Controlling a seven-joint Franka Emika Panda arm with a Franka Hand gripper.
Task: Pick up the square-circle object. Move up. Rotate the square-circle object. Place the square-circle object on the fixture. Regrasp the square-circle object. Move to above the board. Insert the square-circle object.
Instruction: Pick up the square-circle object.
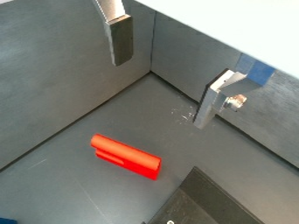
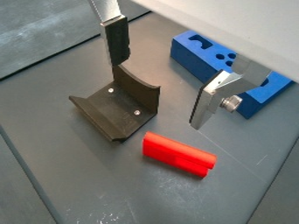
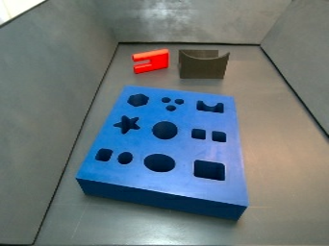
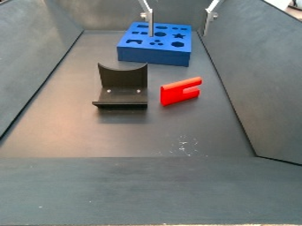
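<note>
So nothing's been grabbed yet. The small bright red flat block with the notched outline, the square-circle object (image 4: 181, 90), is standing on its long narrow edge on the dark grey floor of the bin, just beside the dark grey-olive fixture with the curved dip in its top (image 4: 120, 86) but not touching it. The big thick blue board with all the shaped cut-outs (image 3: 167, 144) sits well apart from both.

The step in hand looks like the pick. If I were running it, I'd centre the fingers over the block's long body, line the pads up with its two long flat sides rather than the notched edge, and come straight down so a fingertip doesn't catch the fixture next door. The block is low, so the fingers probably need to go nearly to the floor before closing.

The end effector (image 2: 163, 83) is hanging above the floor, pointing down, silver finger plates spread wide with nothing between them. In both wrist views the red block lies off to the side of the gap, so the arm needs to shift sideways before descending. In a side view only the fingertips (image 4: 147, 15) poke in above the board.
</note>
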